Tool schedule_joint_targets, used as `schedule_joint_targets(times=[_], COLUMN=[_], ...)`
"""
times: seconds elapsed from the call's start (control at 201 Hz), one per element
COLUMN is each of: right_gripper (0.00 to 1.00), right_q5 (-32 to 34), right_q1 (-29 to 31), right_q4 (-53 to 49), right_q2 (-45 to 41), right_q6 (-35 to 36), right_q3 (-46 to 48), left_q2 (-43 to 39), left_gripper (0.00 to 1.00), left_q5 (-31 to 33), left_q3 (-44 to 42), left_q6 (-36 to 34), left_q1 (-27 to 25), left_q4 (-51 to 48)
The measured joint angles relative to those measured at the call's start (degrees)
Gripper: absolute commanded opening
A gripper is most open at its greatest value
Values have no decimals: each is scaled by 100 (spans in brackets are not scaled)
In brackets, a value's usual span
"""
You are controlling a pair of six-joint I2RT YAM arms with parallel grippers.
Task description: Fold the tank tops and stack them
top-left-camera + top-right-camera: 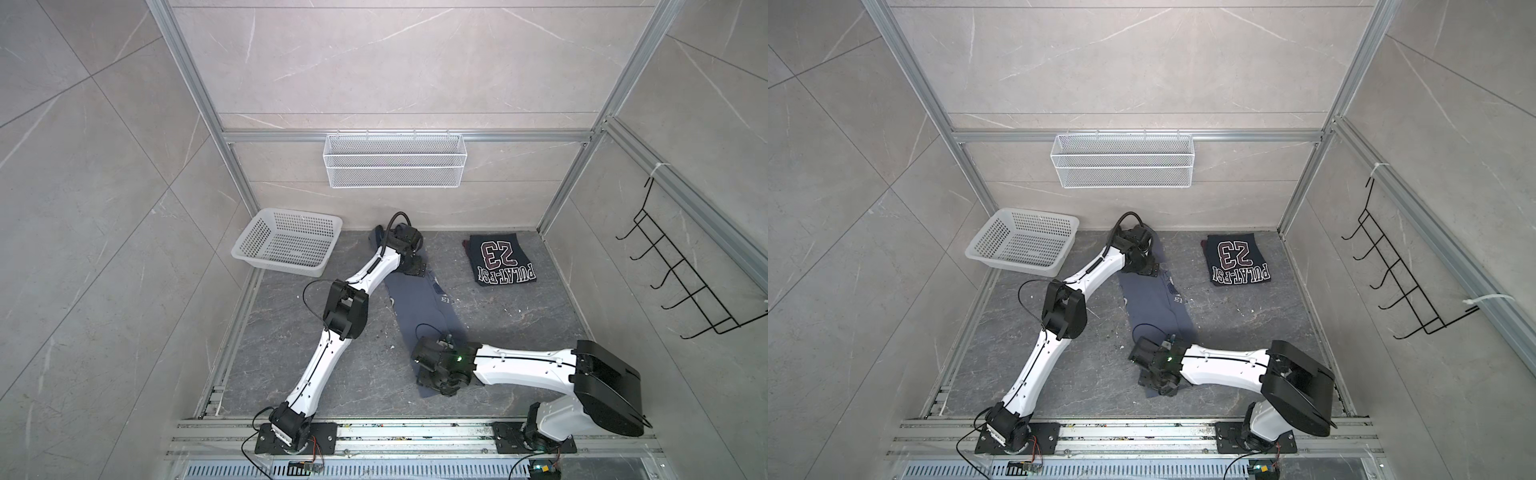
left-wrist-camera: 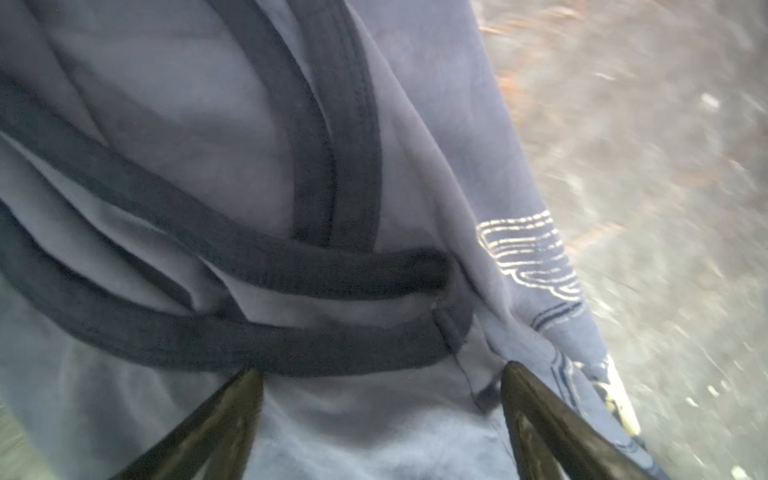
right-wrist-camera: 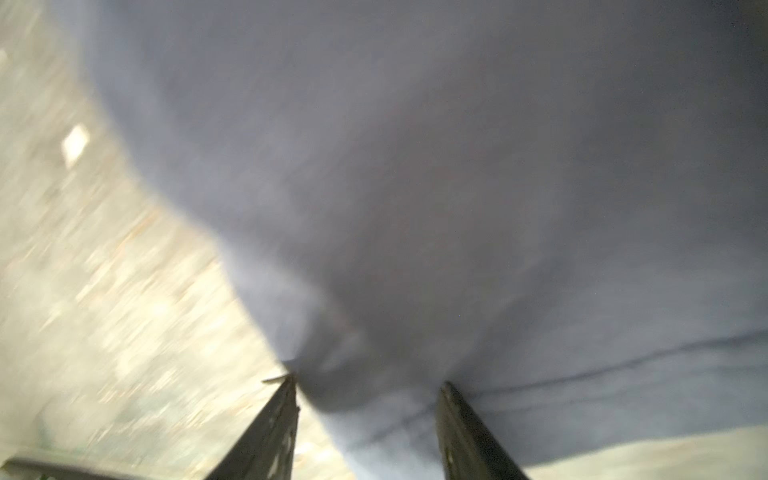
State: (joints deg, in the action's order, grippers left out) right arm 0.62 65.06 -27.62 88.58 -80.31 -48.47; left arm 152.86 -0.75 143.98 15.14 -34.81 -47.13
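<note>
A slate blue-grey tank top [image 1: 424,307] [image 1: 1154,307] lies on the dark floor as a long narrow strip, running from the back centre toward the front. My left gripper [image 1: 415,269] [image 2: 382,370] is at its far end, open wide, with its tips down on the cloth beside the dark-trimmed straps [image 2: 332,270] and the white print [image 2: 528,249]. My right gripper [image 1: 436,380] [image 3: 369,382] is at the near hem, open, with blue-grey cloth [image 3: 457,166] bunched between the fingers. A folded dark navy tank top [image 1: 500,259] [image 1: 1237,259] with white lettering lies at the back right.
A white perforated basket [image 1: 253,239] stands at the back left, tilted against the wall. A white wire basket [image 1: 395,160] hangs on the back wall and a black hook rack [image 1: 681,274] on the right wall. Aluminium rails frame the floor.
</note>
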Motion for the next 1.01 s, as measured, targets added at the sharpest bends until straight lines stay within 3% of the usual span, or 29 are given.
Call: schedule_joint_targets(times=[0.269, 0.438, 0.503, 0.607, 0.752, 0.851, 1.006], right_gripper=[56, 58, 58, 58, 58, 56, 55], right_q5=[380, 1082, 1147, 1121, 640, 55, -793], right_q1=[435, 155, -431, -1523, -2638, -3265, -3849], right_q4=[-407, -1292, -1670, -2175, -2612, -2579, -2345], right_q2=[162, -1296, -2022, -2793, -2940, -2839, -2496], right_q6=[260, 887, 1261, 1934, 2728, 3071, 3353], right_q3=[-931, -754, -575, -280, 72, 479, 1025], left_q2=[20, -588, -1502, -3543, -6041, -6712, -6778], left_gripper=[99, 99, 99, 98, 95, 92, 89], left_q5=[-289, 96, 378, 625, 715, 667, 479], left_q3=[175, -4, -920, -3082, -5733, -7001, -8651], left_q6=[-247, 280, 741, 1469, 2476, 3110, 4120], left_q1=[-463, -501, -468, -450, -693, -1274, -2227], left_q4=[-96, -748, -767, -354, 376, 841, 1335])
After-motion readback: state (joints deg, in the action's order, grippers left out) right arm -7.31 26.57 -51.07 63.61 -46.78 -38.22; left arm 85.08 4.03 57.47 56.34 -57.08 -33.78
